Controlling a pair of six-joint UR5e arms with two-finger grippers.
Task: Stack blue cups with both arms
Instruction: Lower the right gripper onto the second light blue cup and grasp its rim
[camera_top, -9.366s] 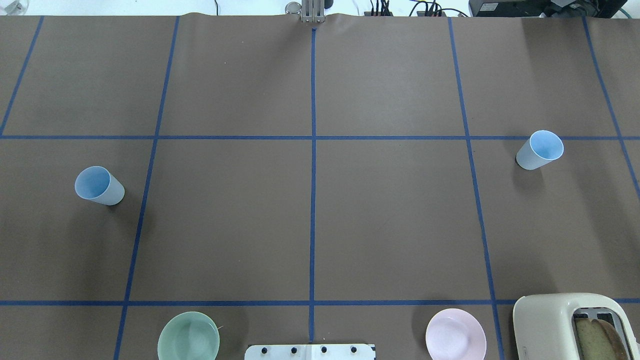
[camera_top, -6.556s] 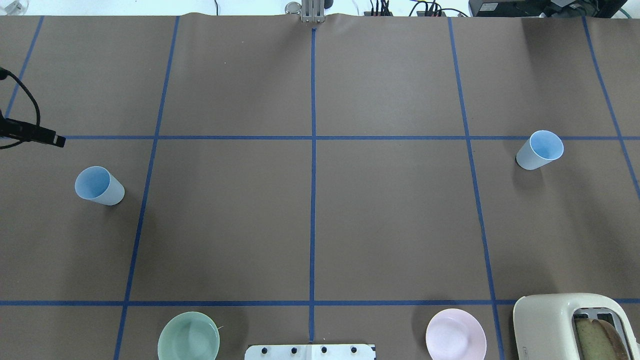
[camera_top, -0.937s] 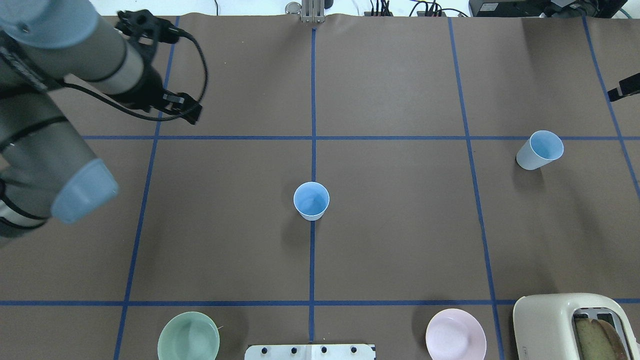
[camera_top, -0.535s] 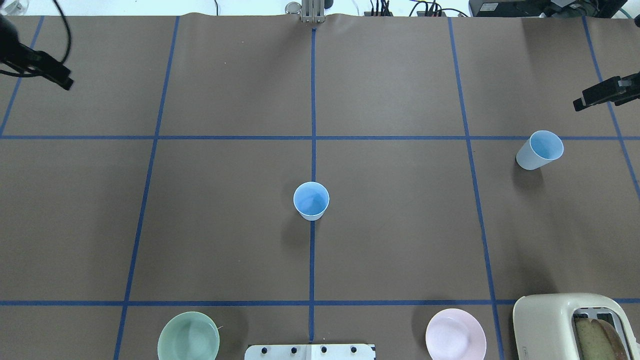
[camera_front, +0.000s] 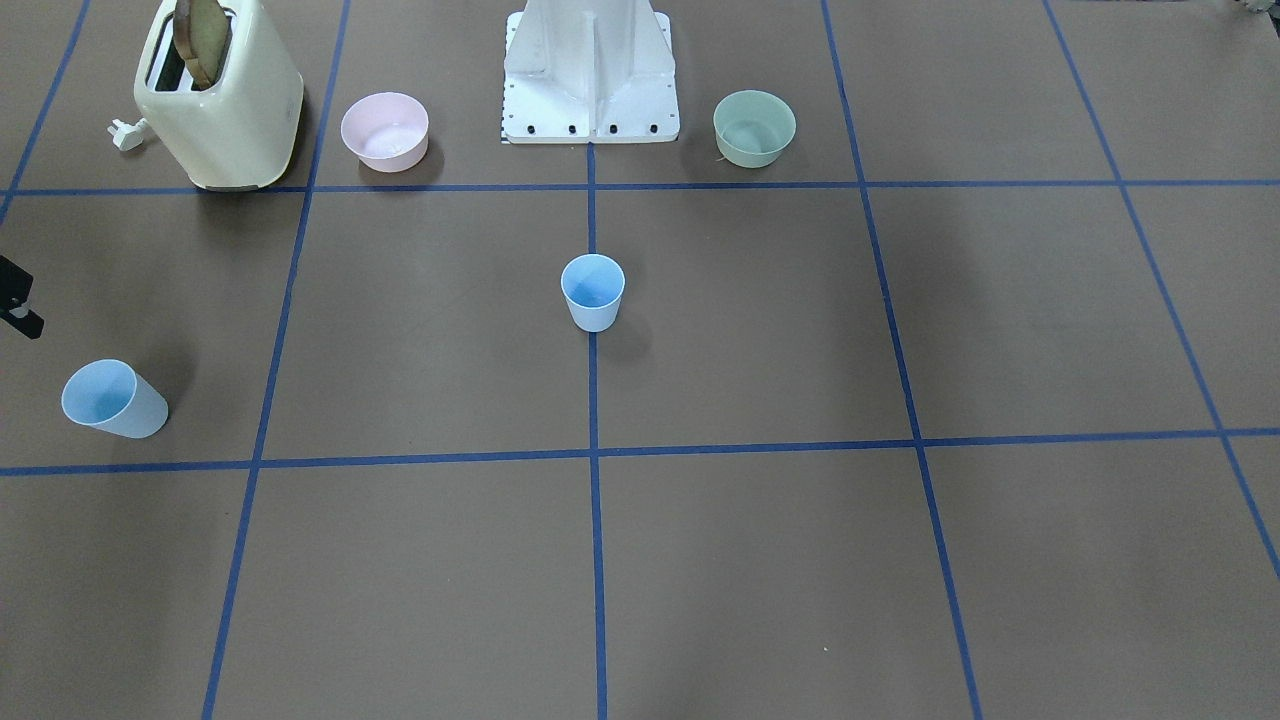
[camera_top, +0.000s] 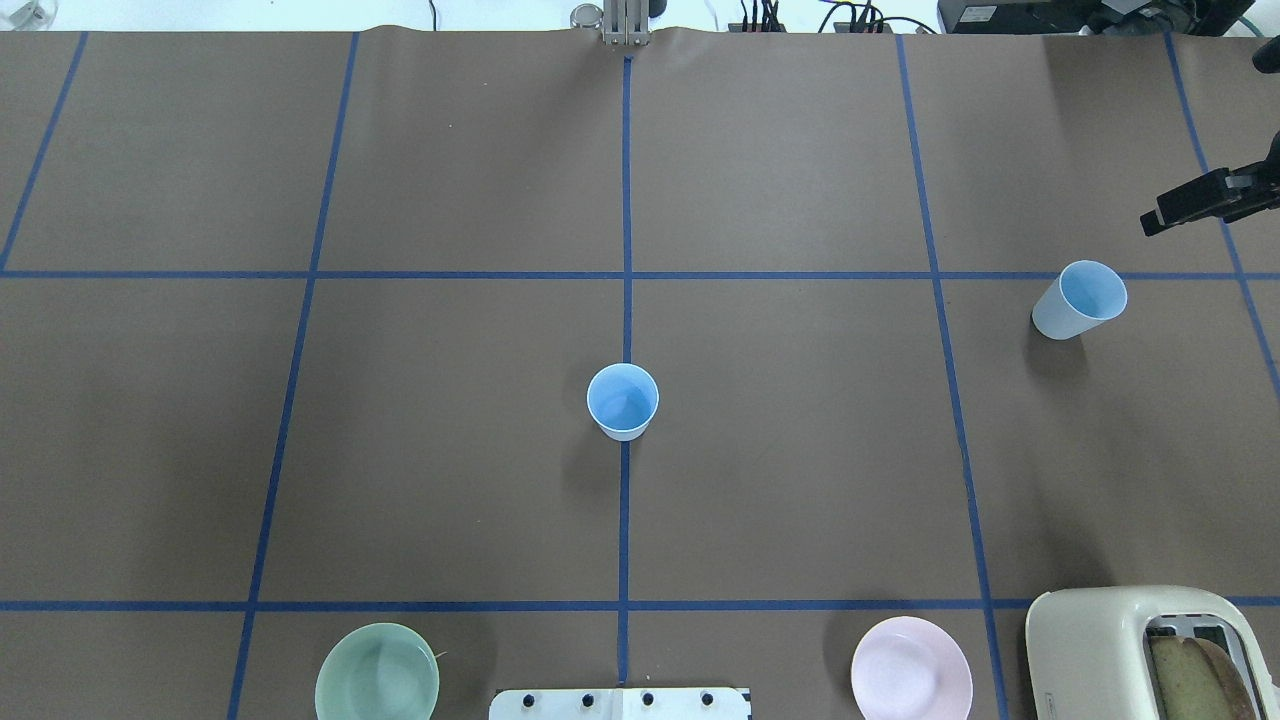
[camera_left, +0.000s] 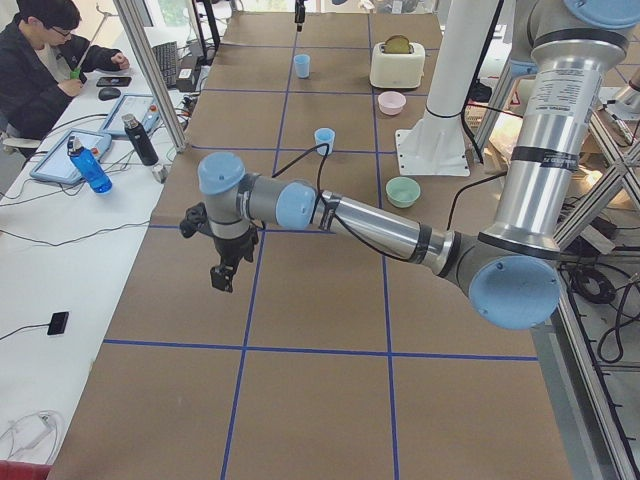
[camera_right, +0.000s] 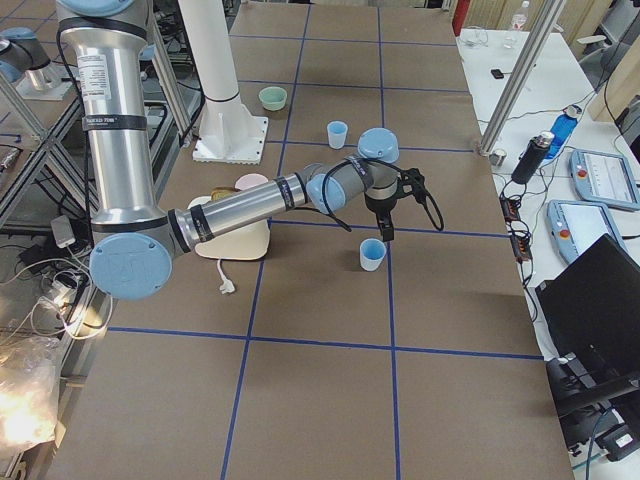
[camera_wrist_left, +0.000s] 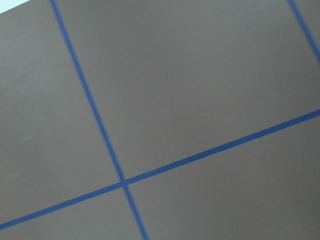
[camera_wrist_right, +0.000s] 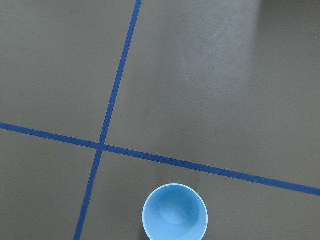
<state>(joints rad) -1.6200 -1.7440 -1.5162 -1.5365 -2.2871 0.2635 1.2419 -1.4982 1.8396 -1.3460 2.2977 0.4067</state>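
Mid-bench stands a small light-blue plastic tumbler, its twin near the right edge.
Near the twin hangs the right gripper, its fingers spread wide.

Blue cups smooth plastic; table covering matt brown paper.
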